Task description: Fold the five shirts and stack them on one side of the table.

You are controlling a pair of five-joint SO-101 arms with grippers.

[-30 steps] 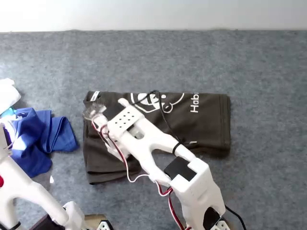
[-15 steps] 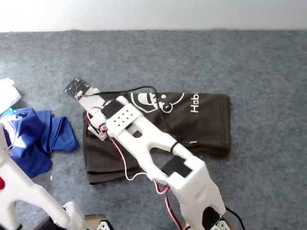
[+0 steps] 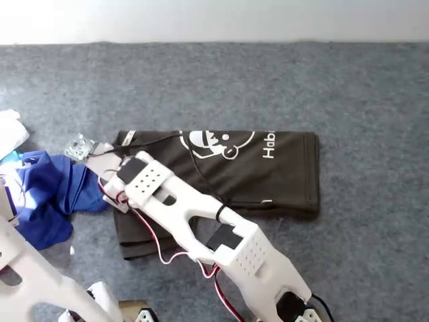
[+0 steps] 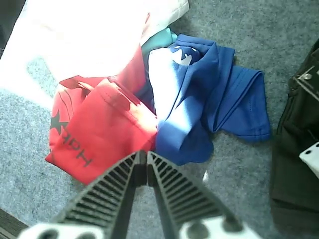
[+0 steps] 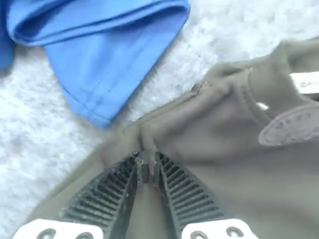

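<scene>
While clamped, R gripper [image 5: 146,163] on shirt [image 5: 234,164].

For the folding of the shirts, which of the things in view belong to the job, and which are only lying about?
Belong to the job:
dark brown shirt, pinched by the right gripper
blue shirt
red shirt
white shirt
teal cloth, mostly hidden
left gripper, shut, over the pile

Only lying about:
grey table cover
small pale scrap beside the blue shirt
</scene>
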